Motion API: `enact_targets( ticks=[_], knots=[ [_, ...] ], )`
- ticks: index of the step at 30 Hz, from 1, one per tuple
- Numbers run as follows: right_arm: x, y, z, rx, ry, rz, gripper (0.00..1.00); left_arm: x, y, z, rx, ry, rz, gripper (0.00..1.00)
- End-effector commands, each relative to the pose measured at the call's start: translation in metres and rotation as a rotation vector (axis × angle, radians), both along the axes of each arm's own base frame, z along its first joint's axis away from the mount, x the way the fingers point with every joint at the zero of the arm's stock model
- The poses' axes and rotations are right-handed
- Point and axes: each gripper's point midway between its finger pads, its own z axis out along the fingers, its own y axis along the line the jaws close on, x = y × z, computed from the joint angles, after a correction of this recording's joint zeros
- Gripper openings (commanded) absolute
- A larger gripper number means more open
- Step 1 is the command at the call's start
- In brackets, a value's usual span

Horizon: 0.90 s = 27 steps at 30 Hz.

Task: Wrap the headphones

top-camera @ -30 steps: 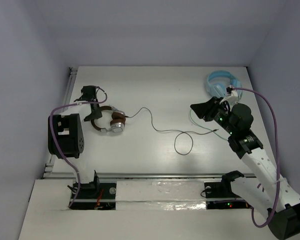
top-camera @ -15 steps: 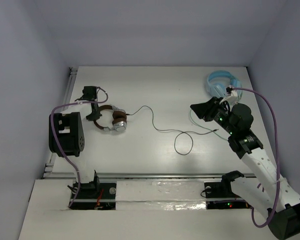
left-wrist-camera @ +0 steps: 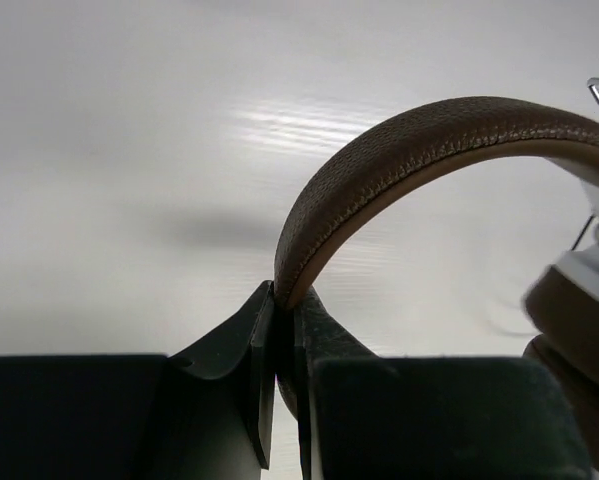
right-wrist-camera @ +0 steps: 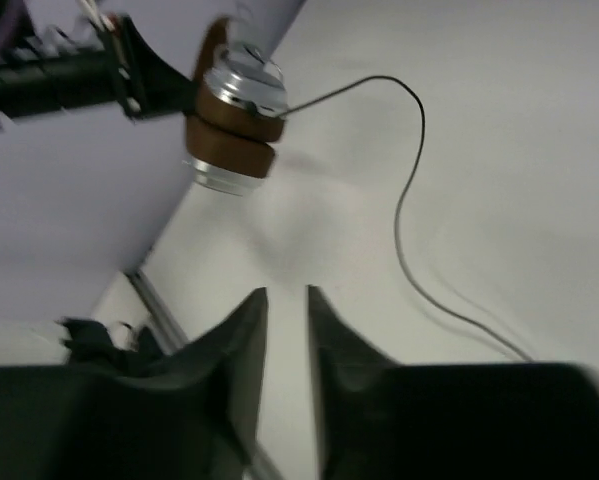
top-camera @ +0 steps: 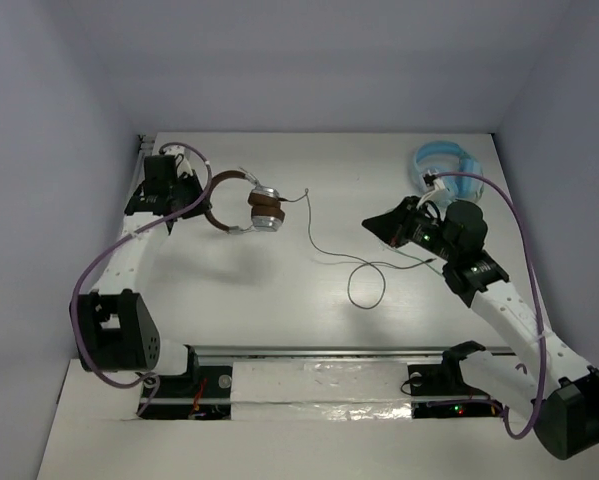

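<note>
Left gripper (top-camera: 193,200): clenched on the brown headband, which its wrist view shows pinched edge-on between the two fingers (left-wrist-camera: 257,345). The headphones (top-camera: 247,203) hang from that grip to the gripper's right, clear of the table (top-camera: 279,330), with a shadow underneath. A second ago they lay flat on the surface, nearer the arm bases. Since then the left arm has raised them and carried them farther out.

The cable (top-camera: 331,260) now rises from the earcup, then trails along the table toward the right gripper (top-camera: 377,222) and ends in a loose loop near it. We judge the pick-up done and the winding not begun: all of the cable's slack is still on the table.

Right gripper: fingers narrowly parted, holding nothing, with the cable (right-wrist-camera: 409,200) ahead and to one side. It has edged a little leftward toward the loop. We expect it must take the cord next.

Beyond the right gripper sit the light blue headphones (top-camera: 441,160), untouched.
</note>
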Motion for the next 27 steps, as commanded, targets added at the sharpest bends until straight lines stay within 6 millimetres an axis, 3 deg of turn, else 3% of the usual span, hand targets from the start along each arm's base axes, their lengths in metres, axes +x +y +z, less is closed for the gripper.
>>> enact_targets(
  ticks=[1, 4, 6, 7, 11, 15, 21, 27],
  knots=[
    [-0.001, 0.010, 0.015, -0.001, -0.093, 0.061, 0.37, -0.012, -0.042, 0.065, -0.197, -0.121, -0.147, 0.00],
    [0.001, 0.019, 0.009, -0.013, -0.096, 0.110, 0.77, -0.028, -0.060, 0.096, -0.288, -0.176, -0.215, 0.00],
    [0.001, 0.033, -0.007, -0.054, -0.068, 0.167, 0.83, -0.039, -0.071, 0.118, -0.333, -0.227, -0.265, 0.00],
    [0.002, 0.040, -0.005, -0.068, -0.074, 0.183, 0.86, -0.046, -0.078, 0.128, -0.369, -0.242, -0.298, 0.00],
    [0.003, 0.066, -0.031, -0.176, -0.061, 0.231, 0.87, -0.061, -0.089, 0.169, -0.454, -0.325, -0.339, 0.00],
    [0.023, 0.062, -0.040, -0.203, -0.100, 0.155, 0.87, -0.071, -0.095, 0.205, -0.497, -0.407, -0.370, 0.00],
    [0.042, 0.059, -0.055, -0.227, -0.124, 0.082, 0.80, -0.079, -0.106, 0.236, -0.585, -0.472, -0.436, 0.00],
    [0.034, 0.067, -0.065, -0.161, -0.139, 0.128, 0.73, -0.076, -0.110, 0.263, -0.661, -0.537, -0.441, 0.00]
  ],
)
